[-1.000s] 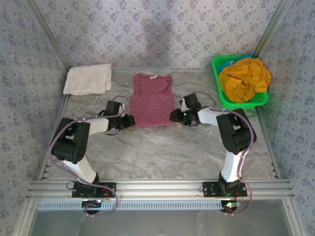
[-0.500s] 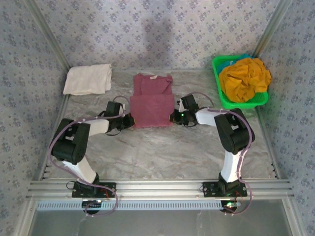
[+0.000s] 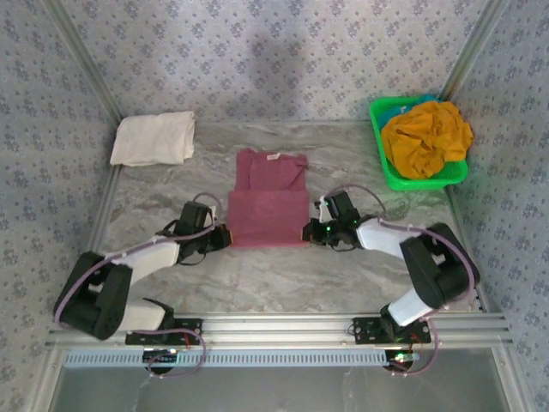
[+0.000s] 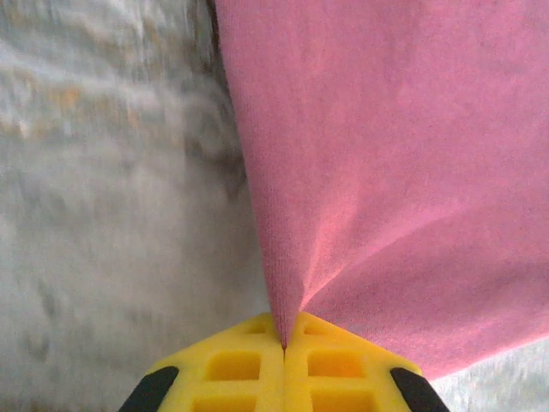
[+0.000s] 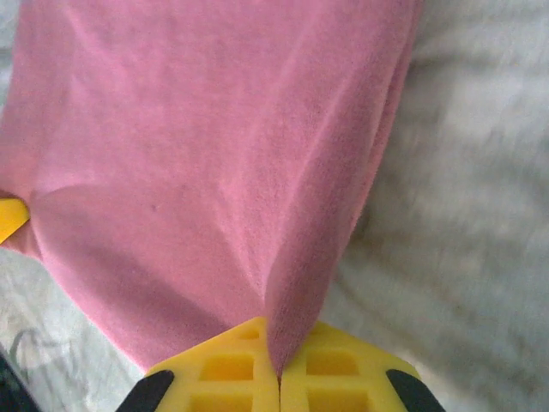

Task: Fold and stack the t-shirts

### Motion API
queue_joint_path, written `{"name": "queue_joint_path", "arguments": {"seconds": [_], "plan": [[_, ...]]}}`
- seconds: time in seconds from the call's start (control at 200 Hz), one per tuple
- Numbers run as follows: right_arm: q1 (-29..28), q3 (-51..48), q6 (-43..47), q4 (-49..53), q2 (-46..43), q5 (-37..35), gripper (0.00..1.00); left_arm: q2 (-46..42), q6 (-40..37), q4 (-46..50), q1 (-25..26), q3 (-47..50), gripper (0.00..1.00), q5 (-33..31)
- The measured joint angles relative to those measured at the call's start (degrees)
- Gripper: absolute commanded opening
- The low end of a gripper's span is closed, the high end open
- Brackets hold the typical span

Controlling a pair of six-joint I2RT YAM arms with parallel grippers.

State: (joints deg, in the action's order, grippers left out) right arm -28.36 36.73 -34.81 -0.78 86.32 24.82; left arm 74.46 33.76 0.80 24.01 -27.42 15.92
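Nearer now lies maroon tee; orange tee fills basket.

Both the left arm and the right arm had white links between bulky black joint housings, with thin lilac cables looping along them. Their fingers were bright yellow plastic moulded with square recesses, black at the outer corners.

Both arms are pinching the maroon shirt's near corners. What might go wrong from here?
1. Thin grip: the left fingers and right fingers, both shut, hold only a little cloth at the near corners of the maroon t-shirt. A pull may slip one corner free.
2. Creases fan out from each pinch, so uneven arm motion would likely skew the fold.
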Motion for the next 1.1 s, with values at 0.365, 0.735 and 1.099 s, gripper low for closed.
{"name": "queue_joint_path", "arguments": {"seconds": [0.365, 0.735, 1.099], "plan": [[-7.7, -11.2, -4.8, 7.3, -21.4, -4.1, 0.0, -23.9, 7.6, 13.6, 11.0, 5.3, 0.0, -7.0], [-7.4, -3.0, -5.2, 15.4, -24.1, -6.1, 0.0, -25.0, 7.9, 20.9, 12.1, -2.4, 0.0, -8.3], [1.3, 13.8, -0.9, 19.7, -12.5, -5.4, 0.0, -12.1, 0.4, 19.5, 2.6, -18.4, 0.0, -2.7]]}}
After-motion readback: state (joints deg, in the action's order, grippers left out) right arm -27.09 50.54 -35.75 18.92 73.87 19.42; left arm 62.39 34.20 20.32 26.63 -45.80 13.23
